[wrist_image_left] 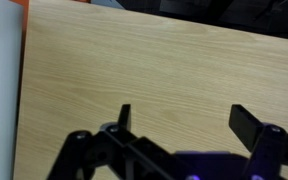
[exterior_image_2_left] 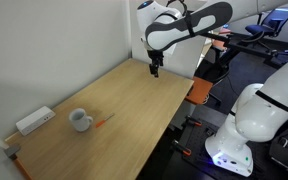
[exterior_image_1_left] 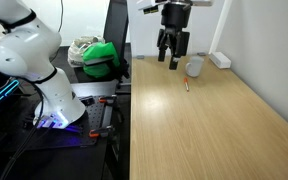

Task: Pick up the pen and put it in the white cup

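Arm: the Panda arm [exterior_image_2_left: 189, 20] reaches in from above, with its gripper [exterior_image_2_left: 154, 69] hanging over the wooden surface [exterior_image_2_left: 134, 115] and pointing down.
Jaws: spread wide apart. In the wrist view the gripper [wrist_image_left: 184, 125] shows two dark fingers [wrist_image_left: 249, 122] with only bare wood grain between them, and nothing is held.
Gripper height: it is off the surface [exterior_image_1_left: 204, 130] in both exterior views, and the gripper [exterior_image_1_left: 170, 60] touches nothing.
Pen: the pen [exterior_image_1_left: 186, 86] is a short reddish-orange stick lying flat on the wood. It sits just beside the white cup [exterior_image_1_left: 194, 67], apart from it and on the cup's side away from the wall.
Pen, in an exterior view: the pen [exterior_image_2_left: 104, 121] lies next to the white cup [exterior_image_2_left: 79, 120], and the gripper is well apart from both.
White cup: upright and open at the top. Its inside can be made out.
White block: a flat white block [exterior_image_2_left: 34, 120] lies near the wall corner beyond the cup, and it also shows in an exterior view [exterior_image_1_left: 220, 60].
Off the surface: a green object [exterior_image_1_left: 102, 55] sits beside the table edge, with the arm's white base [exterior_image_2_left: 244, 120] standing nearby.
Wrist view coverage: neither the pen nor the cup appears there.
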`<act>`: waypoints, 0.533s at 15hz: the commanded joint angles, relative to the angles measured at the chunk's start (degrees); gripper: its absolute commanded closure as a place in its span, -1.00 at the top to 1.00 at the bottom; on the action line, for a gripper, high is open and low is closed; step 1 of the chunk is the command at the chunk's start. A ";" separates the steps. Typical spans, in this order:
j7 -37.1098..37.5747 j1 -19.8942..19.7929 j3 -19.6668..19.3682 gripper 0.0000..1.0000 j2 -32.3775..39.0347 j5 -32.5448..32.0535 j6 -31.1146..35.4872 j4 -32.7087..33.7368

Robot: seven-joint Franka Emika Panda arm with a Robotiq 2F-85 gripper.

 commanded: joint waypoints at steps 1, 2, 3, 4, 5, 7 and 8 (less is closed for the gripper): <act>-1.95 0.94 0.01 1.00 0.72 -1.33 3.20 -0.07; -2.51 1.17 0.06 1.00 1.01 -1.27 4.22 -0.04; -3.86 1.40 0.06 1.00 1.36 -1.02 5.54 -0.03; -5.08 1.61 -0.02 1.00 1.67 -0.70 6.91 -0.02; -6.93 1.85 -0.12 1.00 2.14 -0.54 8.59 0.01; -11.08 2.18 -0.37 1.00 3.02 -0.03 12.06 -0.07; -13.71 2.34 -0.52 1.00 3.45 0.37 13.92 -0.21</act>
